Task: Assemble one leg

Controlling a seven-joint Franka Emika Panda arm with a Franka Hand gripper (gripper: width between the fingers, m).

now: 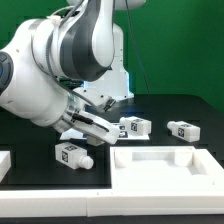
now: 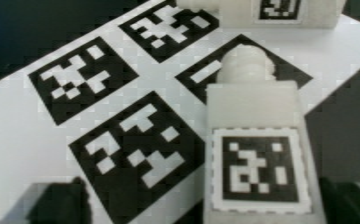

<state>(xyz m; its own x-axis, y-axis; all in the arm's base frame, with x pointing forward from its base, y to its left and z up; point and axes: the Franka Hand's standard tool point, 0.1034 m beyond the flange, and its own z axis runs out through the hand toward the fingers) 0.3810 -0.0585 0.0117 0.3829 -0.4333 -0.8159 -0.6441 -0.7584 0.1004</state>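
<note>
In the wrist view a leg (image 2: 248,140) lies on the marker board (image 2: 106,100), its round peg end pointing away from the camera and a marker tag facing up. My gripper (image 2: 203,205) is open, with its dark fingers (image 2: 61,200) on either side of the leg's near end. The leg sits closer to one finger and a wide gap remains at the other. In the exterior view the gripper (image 1: 108,125) reaches low toward this leg (image 1: 135,127). A second leg (image 1: 183,130) lies further to the exterior view's right, and a third (image 1: 72,153) lies in front of the arm.
The big flat white tray-like panel (image 1: 165,165) lies at the front right of the exterior view. A white part (image 1: 5,160) shows at the left edge. The arm's bulk hides the table's back left. The second leg's tag shows in the wrist view (image 2: 275,10).
</note>
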